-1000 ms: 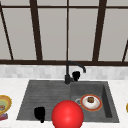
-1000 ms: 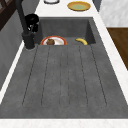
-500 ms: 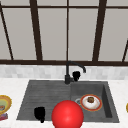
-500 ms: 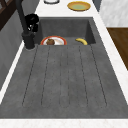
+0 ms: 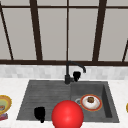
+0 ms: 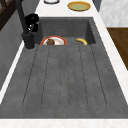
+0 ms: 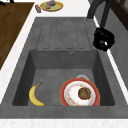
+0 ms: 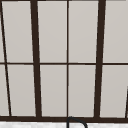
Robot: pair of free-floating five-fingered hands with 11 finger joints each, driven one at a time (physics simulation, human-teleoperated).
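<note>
right hand (image 5: 76,75) curled at the faucet (image 5: 67,75) handle, 3 o'clock of the post | no water running yet | left hand (image 5: 40,114) idles, fingers unclear | plate (image 5: 91,102) waits in basin

Both hands, left hand (image 5: 39,113) and right hand (image 5: 76,75), are matte black, human-shaped, without arms; small pale glints mark the right.
</note>
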